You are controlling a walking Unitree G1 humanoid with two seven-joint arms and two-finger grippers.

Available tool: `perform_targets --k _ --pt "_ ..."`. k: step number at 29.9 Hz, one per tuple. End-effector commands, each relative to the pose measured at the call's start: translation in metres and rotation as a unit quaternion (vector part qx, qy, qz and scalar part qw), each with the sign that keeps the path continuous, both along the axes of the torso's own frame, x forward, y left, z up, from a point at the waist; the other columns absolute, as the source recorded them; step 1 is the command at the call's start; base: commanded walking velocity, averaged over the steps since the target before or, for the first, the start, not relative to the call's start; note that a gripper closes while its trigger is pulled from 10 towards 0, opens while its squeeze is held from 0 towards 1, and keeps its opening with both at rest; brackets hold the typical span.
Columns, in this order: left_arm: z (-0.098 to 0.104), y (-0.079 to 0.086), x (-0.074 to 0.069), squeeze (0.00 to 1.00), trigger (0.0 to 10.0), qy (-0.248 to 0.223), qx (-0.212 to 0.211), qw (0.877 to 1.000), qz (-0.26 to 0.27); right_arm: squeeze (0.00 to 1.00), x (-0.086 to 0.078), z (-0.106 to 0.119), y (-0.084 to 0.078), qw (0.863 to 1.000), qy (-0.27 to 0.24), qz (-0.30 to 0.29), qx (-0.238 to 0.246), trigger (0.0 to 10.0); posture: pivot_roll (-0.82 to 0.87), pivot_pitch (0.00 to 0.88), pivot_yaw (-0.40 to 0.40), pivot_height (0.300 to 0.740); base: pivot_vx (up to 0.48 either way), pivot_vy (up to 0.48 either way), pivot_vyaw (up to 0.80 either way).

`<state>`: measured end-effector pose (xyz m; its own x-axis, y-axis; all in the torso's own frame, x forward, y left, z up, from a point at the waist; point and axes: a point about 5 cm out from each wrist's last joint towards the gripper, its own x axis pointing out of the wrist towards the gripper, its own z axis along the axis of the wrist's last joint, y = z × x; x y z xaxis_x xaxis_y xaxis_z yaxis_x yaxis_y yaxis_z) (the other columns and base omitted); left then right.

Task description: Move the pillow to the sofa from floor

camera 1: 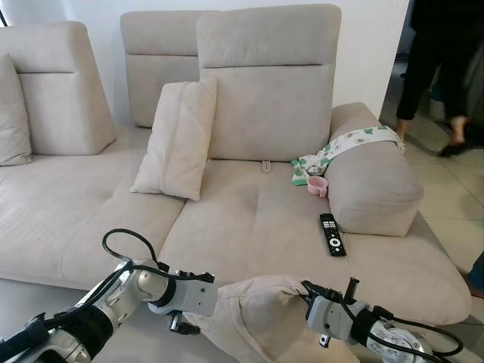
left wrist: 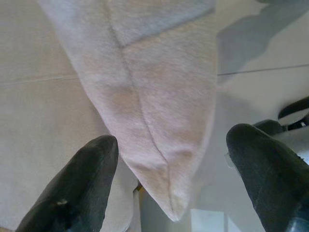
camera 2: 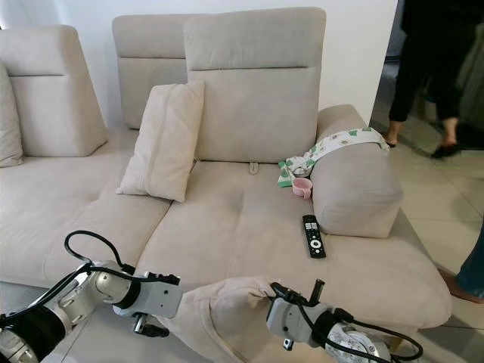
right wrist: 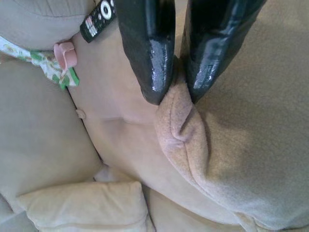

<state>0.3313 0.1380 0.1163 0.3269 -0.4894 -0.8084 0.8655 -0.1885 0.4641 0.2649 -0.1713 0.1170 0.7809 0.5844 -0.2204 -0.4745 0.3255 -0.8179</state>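
Note:
A beige pillow [camera 1: 257, 310] hangs low in front of the sofa [camera 1: 249, 227], just before the seat's front edge. My right gripper [right wrist: 175, 92] is shut on a bunched corner of the pillow [right wrist: 227, 145], at its right side [camera 1: 306, 291]. My left gripper [left wrist: 171, 140] is open, and a pointed corner of the pillow [left wrist: 149, 96] lies between its two fingers without being pinched. That left gripper [camera 1: 181, 325] sits at the pillow's lower left edge.
Another beige pillow [camera 1: 178, 140] leans on the sofa back. A remote [camera 1: 331, 234], a pink cup [camera 1: 318, 186] and a patterned cloth [camera 1: 348, 144] lie by the rounded armrest [camera 1: 370, 185]. A person [camera 1: 439, 68] stands at the far right on the tiled floor.

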Motion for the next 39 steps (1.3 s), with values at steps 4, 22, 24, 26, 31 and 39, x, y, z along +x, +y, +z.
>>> perform_targets --k 4,22,24,26,31,39 --pt "-0.005 0.015 0.002 0.00 10.0 0.002 0.029 0.999 0.028 0.00 -0.006 0.020 0.019 0.998 -0.044 0.039 0.025 0.0 -0.11 0.000 0.045 0.520 0.000 0.000 0.00" --pt "-0.007 0.023 0.005 0.00 10.0 0.007 0.062 0.997 0.040 0.00 -0.022 0.025 0.026 0.997 -0.060 0.040 0.039 0.0 -0.13 0.000 0.055 0.520 0.000 0.000 0.00" --pt "-0.008 0.023 0.004 0.00 7.7 0.014 0.066 0.997 0.036 0.00 -0.020 0.032 0.028 0.995 -0.077 0.039 0.046 0.0 -0.13 0.000 0.057 0.520 0.000 0.000 0.00" --pt "-0.008 0.023 0.004 0.00 1.5 0.018 0.067 0.997 0.032 0.00 -0.020 0.034 0.029 0.995 -0.083 0.040 0.050 0.0 -0.13 0.000 0.057 0.520 0.000 0.000 0.00" --pt "-0.006 0.022 -0.001 0.00 0.0 0.033 0.060 0.998 0.015 0.00 -0.021 0.037 0.031 0.992 -0.098 0.037 0.069 0.0 -0.13 0.000 0.058 0.520 0.000 0.000 0.00" --pt "0.009 0.016 0.007 0.00 0.0 -0.015 0.045 0.999 0.014 0.00 -0.021 0.032 0.031 0.990 -0.103 0.018 0.092 10.0 -0.13 0.000 0.056 0.520 0.000 0.000 0.00"
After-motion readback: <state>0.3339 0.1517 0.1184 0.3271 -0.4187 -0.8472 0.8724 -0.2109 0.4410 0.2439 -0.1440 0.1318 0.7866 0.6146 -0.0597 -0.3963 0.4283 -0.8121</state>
